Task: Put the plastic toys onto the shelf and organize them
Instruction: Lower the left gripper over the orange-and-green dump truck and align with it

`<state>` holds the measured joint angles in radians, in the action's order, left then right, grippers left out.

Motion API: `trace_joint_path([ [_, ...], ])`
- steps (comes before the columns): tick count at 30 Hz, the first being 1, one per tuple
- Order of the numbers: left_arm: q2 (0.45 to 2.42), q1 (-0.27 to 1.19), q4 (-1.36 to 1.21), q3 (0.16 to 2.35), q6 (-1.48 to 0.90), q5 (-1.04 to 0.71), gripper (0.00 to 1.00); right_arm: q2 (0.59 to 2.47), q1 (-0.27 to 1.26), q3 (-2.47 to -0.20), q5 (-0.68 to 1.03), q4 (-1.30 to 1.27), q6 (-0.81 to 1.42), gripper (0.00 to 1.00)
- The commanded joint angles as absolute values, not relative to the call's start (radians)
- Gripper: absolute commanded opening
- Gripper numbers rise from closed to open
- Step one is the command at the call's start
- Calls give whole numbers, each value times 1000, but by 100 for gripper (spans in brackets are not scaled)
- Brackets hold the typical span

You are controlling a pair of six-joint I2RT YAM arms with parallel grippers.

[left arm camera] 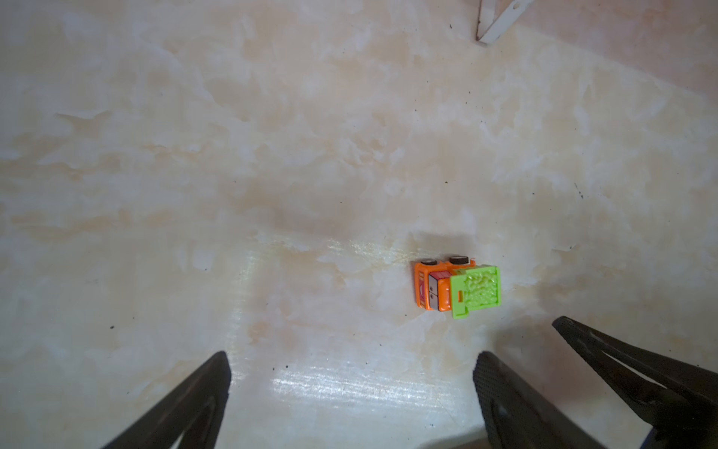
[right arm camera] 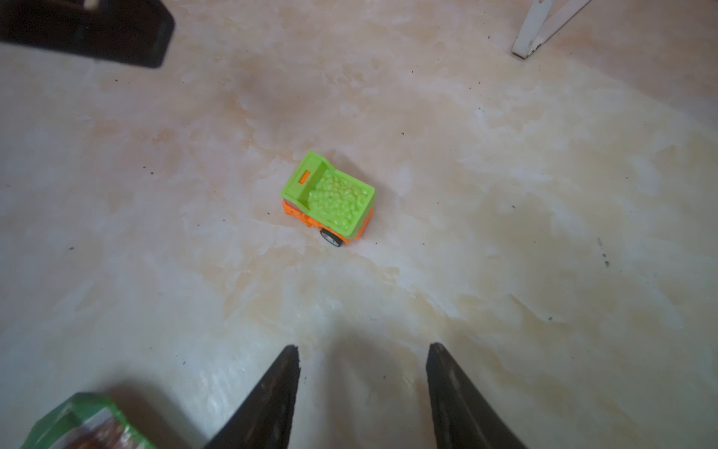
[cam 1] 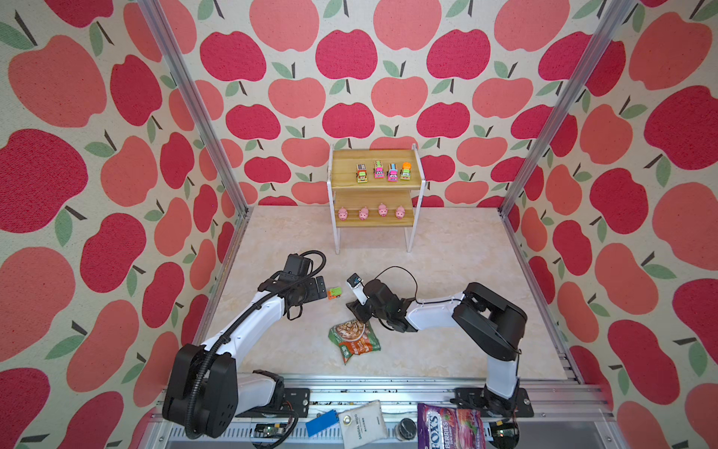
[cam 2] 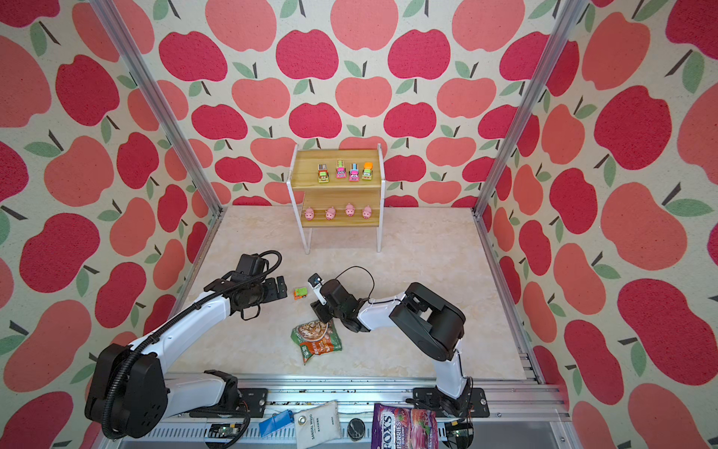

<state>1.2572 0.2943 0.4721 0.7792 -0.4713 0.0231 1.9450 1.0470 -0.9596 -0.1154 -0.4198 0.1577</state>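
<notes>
Apple-print walls (cam 1: pixel 349 58) on three sides; marbled cream tabletop (cam 1: pixel 447 272). Shelf (cam 1: pixel 344 171) stands at the back wall, two wooden boards in a white frame. All places below are given from it.

Left gripper (cam 1: pixel 322 288): out in front of the shelf, fingers spread wide, nothing between them. Right gripper (right arm camera: pixel 361 346): also in front of the shelf, jaws apart over bare tabletop, holding nothing.

Candy bag (cam 1: pixel 447 427), farthest from the shelf: reads "FOX'S" and "BERRIES". White sachet (cam 1: pixel 361 425) beside it: reads "SANDAL WOOD". Green-and-orange snack packet (cam 1: pixel 353 340) on the tabletop, well in front of the shelf; print too small to read.

Four trucks (cam 1: pixel 382 171) in a row on the shelf's upper board, long axes front to back, faces toward the front edge. Four pigs (cam 1: pixel 373 212) in a row on the lower board, snouts to the front.

Loose truck (cam 1: pixel 334 293): on the tabletop, straight out from the shelf's left front leg, well apart from it, between the two grippers and touching neither. It stands on its wheels. Long axis parallel to the shelf's front edge, orange cab toward the left gripper, green bed toward the right gripper.
</notes>
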Motion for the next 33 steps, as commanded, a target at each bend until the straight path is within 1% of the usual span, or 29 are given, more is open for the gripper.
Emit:
trace_joint_path([
  [1, 1231, 292, 481, 758, -455, 48, 100, 1992, 1046, -1022, -135, -439, 148, 56],
  [7, 1161, 296, 429, 680, -458, 16, 100, 2069, 1030, -1108, -159, -430, 144, 55],
  [12, 1129, 302, 396, 638, -444, -39, 100, 2081, 990, -1134, -147, -434, 131, 55],
  [17, 1132, 351, 339, 613, -402, -72, 100, 2082, 969, -1129, -132, -453, 141, 54],
  [21, 1142, 419, 230, 583, -347, -68, 98, 2026, 964, -1081, -125, -472, 140, 54],
  [24, 1161, 446, 165, 575, -331, -54, 93, 1948, 954, -1003, -108, -503, 140, 55],
  [28, 1167, 463, 12, 528, -257, -61, 78, 1802, 931, -861, -56, -543, 152, 54],
  [33, 1177, 463, -193, 440, -158, -72, 71, 1609, 917, -694, 22, -555, 131, 55],
])
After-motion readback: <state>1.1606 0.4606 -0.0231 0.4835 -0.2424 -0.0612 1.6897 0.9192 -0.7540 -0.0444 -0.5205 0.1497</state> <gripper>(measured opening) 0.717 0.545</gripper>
